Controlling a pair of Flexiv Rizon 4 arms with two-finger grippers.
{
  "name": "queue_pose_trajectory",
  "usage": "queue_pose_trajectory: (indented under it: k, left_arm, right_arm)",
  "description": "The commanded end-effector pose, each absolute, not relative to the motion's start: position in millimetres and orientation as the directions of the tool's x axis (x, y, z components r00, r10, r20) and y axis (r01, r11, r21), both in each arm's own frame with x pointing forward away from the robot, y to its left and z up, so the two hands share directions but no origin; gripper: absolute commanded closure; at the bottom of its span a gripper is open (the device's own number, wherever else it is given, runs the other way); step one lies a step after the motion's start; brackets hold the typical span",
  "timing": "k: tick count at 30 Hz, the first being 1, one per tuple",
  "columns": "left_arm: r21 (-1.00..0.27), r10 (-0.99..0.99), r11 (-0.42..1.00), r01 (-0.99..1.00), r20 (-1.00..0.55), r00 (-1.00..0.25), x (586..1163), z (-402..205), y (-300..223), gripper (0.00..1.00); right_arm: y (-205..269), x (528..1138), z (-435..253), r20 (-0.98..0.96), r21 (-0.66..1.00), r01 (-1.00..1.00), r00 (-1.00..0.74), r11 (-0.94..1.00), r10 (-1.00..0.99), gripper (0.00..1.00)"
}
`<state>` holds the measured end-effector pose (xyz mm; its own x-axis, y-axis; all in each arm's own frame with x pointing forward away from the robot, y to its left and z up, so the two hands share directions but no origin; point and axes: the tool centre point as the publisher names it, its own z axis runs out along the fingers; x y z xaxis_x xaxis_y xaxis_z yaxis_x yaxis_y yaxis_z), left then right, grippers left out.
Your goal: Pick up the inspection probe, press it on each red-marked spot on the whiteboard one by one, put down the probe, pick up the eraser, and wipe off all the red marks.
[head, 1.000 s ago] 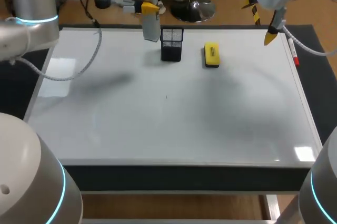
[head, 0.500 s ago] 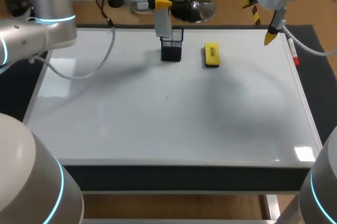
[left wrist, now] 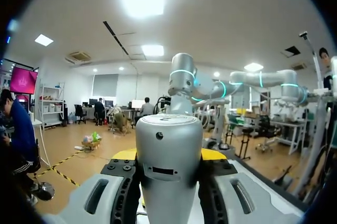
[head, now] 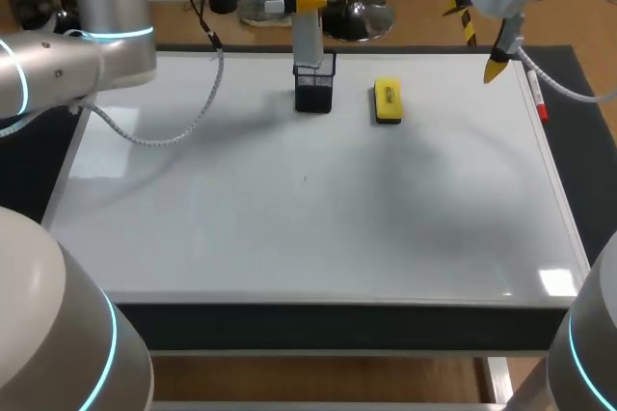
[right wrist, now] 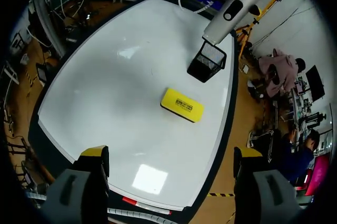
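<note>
The grey cylindrical inspection probe [head: 307, 20] stands upright in my left gripper [head: 308, 2], which is shut on it near the whiteboard's back edge. Its lower end is at the rim of the black mesh cup [head: 314, 85]. In the left wrist view the probe [left wrist: 168, 166] fills the gap in the left gripper [left wrist: 168, 155], with yellow tips on both sides. The yellow eraser [head: 388, 101] lies flat to the right of the cup. My right gripper [right wrist: 171, 153] hangs open and empty over the board's back right corner, to the right of the eraser [right wrist: 181, 104] and apart from it.
The whiteboard [head: 289, 228] covers the table and shows only a tiny dark speck [head: 305, 178] near its middle. A red marker pen [head: 538, 98] lies along the right edge, below my right gripper [head: 496, 66].
My left arm has carried the probe to the right, from left of the mesh cup to directly over it. The right arm has not moved.
</note>
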<state>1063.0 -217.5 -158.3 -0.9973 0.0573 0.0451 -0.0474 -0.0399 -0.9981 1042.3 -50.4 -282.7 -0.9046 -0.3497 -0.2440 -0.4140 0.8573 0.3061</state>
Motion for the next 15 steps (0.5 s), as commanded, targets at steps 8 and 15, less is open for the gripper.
queue_pose_trajectory:
  k: [8, 15]
  left_arm:
    - [-0.996, 0.035, -0.044, -0.075, 0.073, -0.997, 1076.4, -169.3, -222.8, 1.0]
    - [-0.995, 0.018, -0.045, -0.084, 0.083, -0.996, 1082.3, -174.6, -223.6, 1.0]
  right_arm:
    - [-50.8, 1042.2, -281.8, -0.241, 0.302, -0.415, -0.904, 0.858, -0.352, 0.0]
    - [-50.8, 1042.2, -281.8, -0.241, 0.302, -0.415, -0.904, 0.858, -0.352, 0.0]
